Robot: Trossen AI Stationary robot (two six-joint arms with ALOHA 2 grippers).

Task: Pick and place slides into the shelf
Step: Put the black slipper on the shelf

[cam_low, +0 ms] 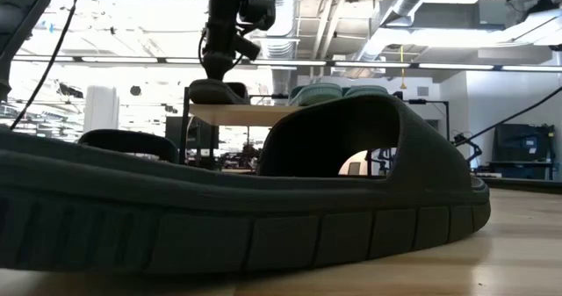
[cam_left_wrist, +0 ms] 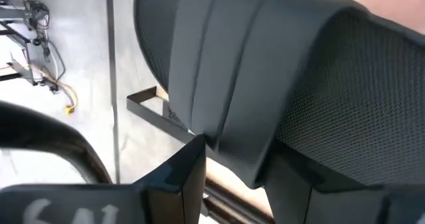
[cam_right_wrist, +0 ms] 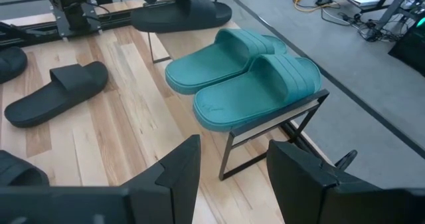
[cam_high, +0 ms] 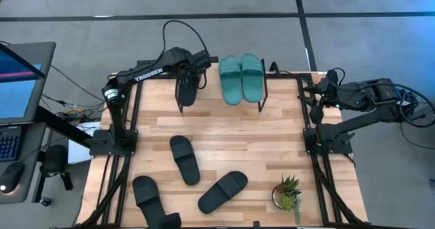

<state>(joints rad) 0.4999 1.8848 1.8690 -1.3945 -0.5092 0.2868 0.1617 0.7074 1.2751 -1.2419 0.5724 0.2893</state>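
Holding item: the left gripper [cam_high: 192, 71] has its fingers closed on a black slide [cam_high: 187, 90], gripping it at the strap end.
Held item position: the black slide lies on the left part of the shelf [cam_high: 282, 86], just beside the teal pair.
Left wrist view: a ribbed strap and textured footbed fill the picture, with a finger [cam_left_wrist: 182, 181] pressed against the rubber.
Teal slides: two teal slides [cam_high: 241, 77] sit side by side on the shelf top, touching each other.
Shelf: a low rack with a light wood board and thin black legs, standing at the far edge of the table [cam_high: 272, 130].
Loose slides: three black slides lie on the table, one near the middle [cam_high: 184, 159], one to its right [cam_high: 223, 191], one at the near left edge [cam_high: 148, 197].
Right gripper [cam_right_wrist: 229, 167]: fingers part open, nothing between them; it waits off the right end of the shelf.
Other item: a small potted plant [cam_high: 287, 193] stands at the near right.
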